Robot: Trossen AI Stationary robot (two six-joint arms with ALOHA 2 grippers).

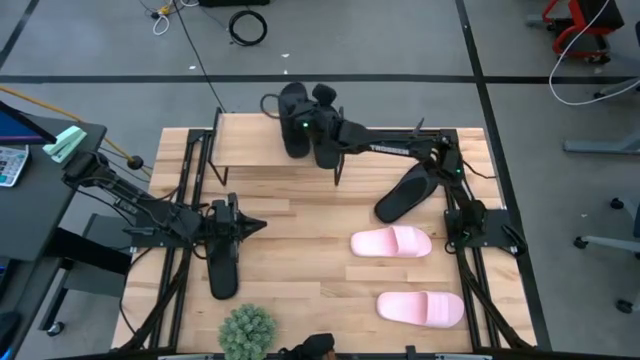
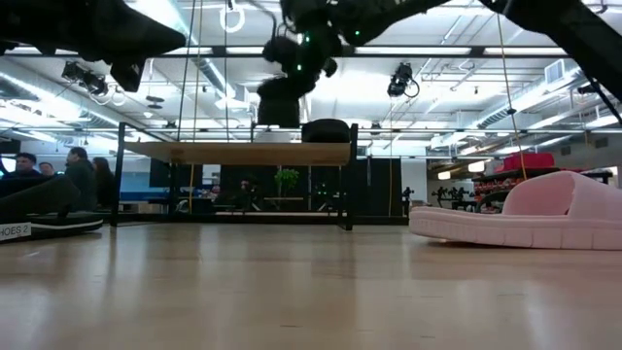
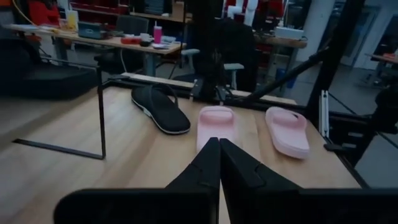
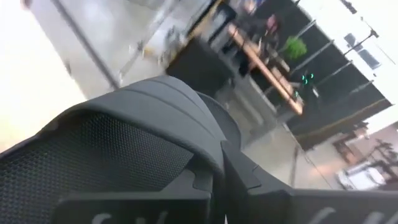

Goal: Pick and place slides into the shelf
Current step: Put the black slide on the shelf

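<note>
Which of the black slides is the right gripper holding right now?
The wide-strapped black slide over the shelf's far edge, shut in the right gripper; the other black slides lie free on shelf or table.

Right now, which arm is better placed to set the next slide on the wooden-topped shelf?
Right: its gripper already holds a black wide-strap slide over the shelf. Left gripper sits shut, away from it.

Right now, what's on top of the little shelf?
On the shelf top sits one black slide. The right gripper hangs over the shelf, shut on another slide. Its arm covers part of them. From the low view, nothing shows underneath the board.
</note>
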